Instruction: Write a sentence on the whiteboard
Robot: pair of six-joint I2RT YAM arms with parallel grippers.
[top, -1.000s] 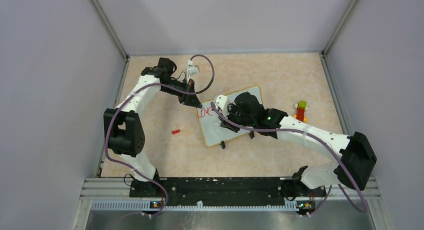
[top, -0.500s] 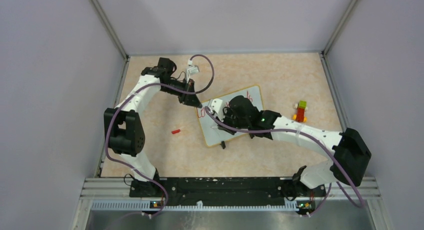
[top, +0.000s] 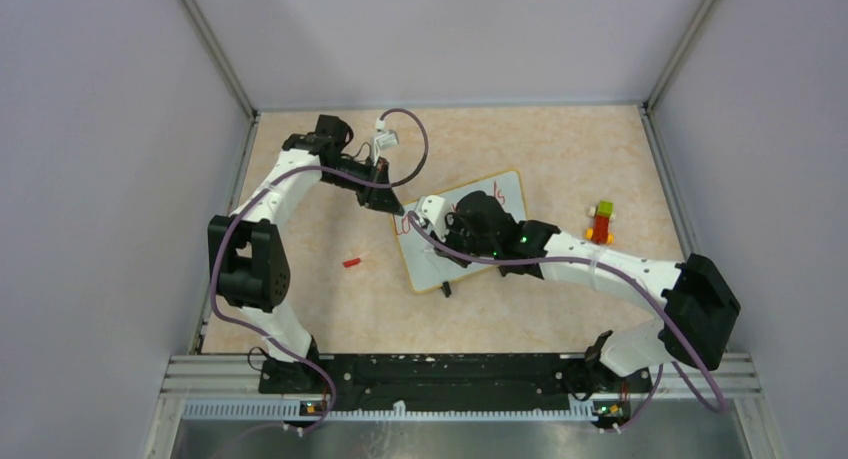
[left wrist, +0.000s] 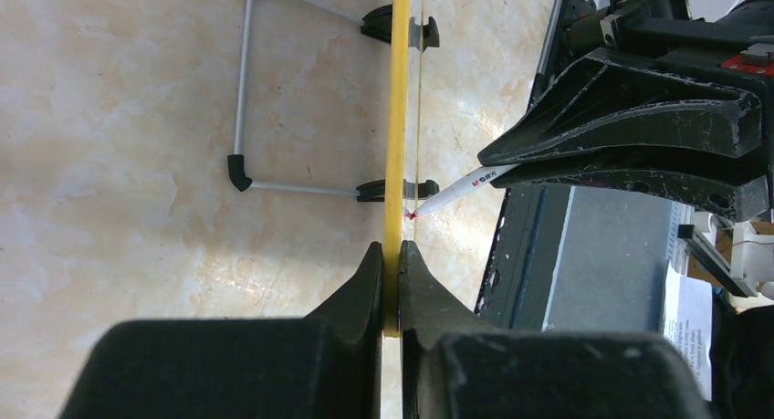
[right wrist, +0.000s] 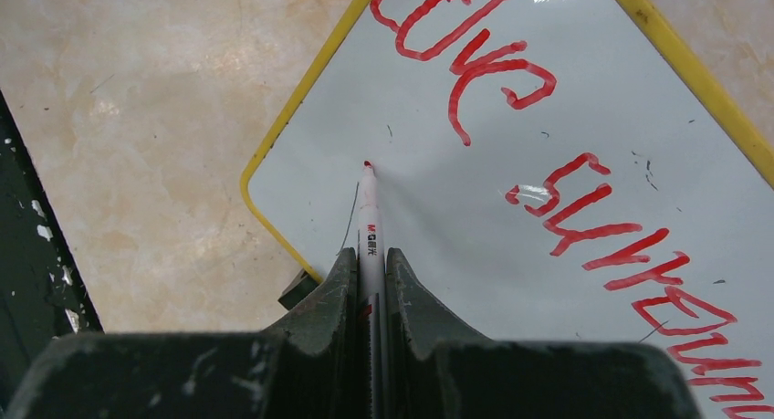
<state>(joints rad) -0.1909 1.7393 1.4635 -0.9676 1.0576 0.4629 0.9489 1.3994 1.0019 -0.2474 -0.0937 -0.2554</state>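
Right gripper [right wrist: 370,266] clamped tight on a white marker [right wrist: 369,214]. Barrel is pinched between both fingers, red tip pointing away from the wrist. Tip looks to be touching the board [right wrist: 429,255], on blank white just under the word "Love", near the board's left edge.

Sentence [right wrist: 573,204] in red: "Love surrounds" in one line across the board. Its last letters run to the frame edge in the right wrist view.

Left gripper [left wrist: 391,259] pinched shut on the board's yellow rim, one finger on either side. The rim shows edge-on in the left wrist view. Behind the board is a wire stand [left wrist: 242,90] with black clips on the rim.

Top view:
- Board sits mid-table, a bit right of centre, turned at an angle.
- Left gripper is at its far-left corner.
- Right gripper is over its left half, and the right arm covers most of the writing.
- Table [top: 560,144] is beige marbled.
- Small red piece [top: 351,262] lies on the table left of the board, apart from it.
- Stack of coloured blocks [top: 602,222] stands right of the board, near the table's right edge, not touching the board.
- Purple cables run along both arms.
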